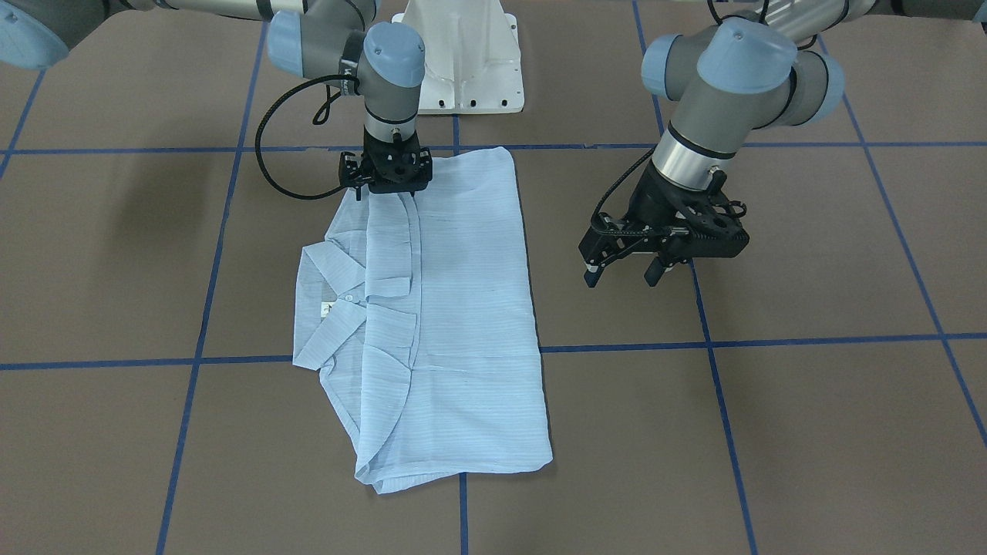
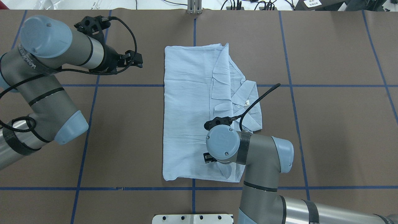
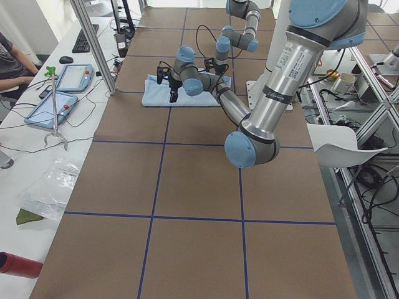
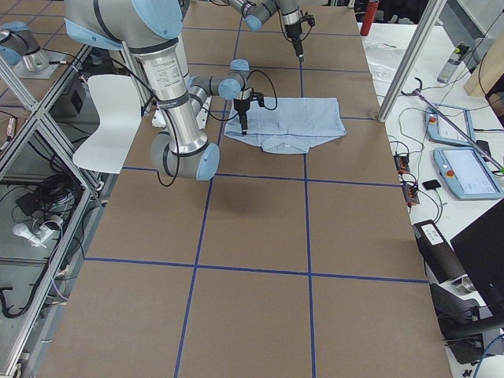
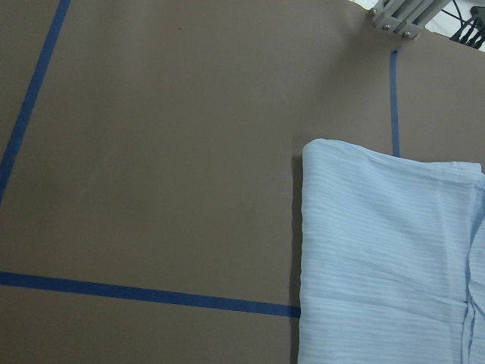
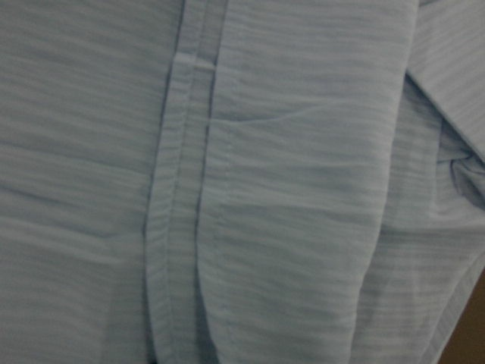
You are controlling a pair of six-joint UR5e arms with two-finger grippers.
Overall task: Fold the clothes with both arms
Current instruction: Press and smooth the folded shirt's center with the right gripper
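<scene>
Your shirt (image 1: 463, 308) lies flat mid-table, folded into a long pale blue rectangle, with the collar (image 1: 331, 301) poking out on the robot's right side. Look at the right gripper (image 1: 389, 189): it points straight down over the shirt's end nearest the pedestal (image 1: 463, 54), with the folded edge right beneath it. Its wrist camera is filled with nothing but striped cloth and the stitched placket (image 6: 186, 212), blurred and close. The fingers themselves show just below the gripper body in the front view, and those jaws are spread wide, not pressed together or pinching cloth. Now the left gripper (image 1: 621, 276): its jaws are spread wide with nothing between them. It hangs tilted above the bare table (image 1: 810, 432), and the shirt's long plain edge lies off to its side with a strip of brown surface between the two. From overhead you can see it aimed across toward the shirt's far corner without touching it. Its wrist camera catches that corner at the lower right, with a line of blue tape (image 5: 144, 292) running up to the cloth's edge and brown table everywhere else.
</scene>
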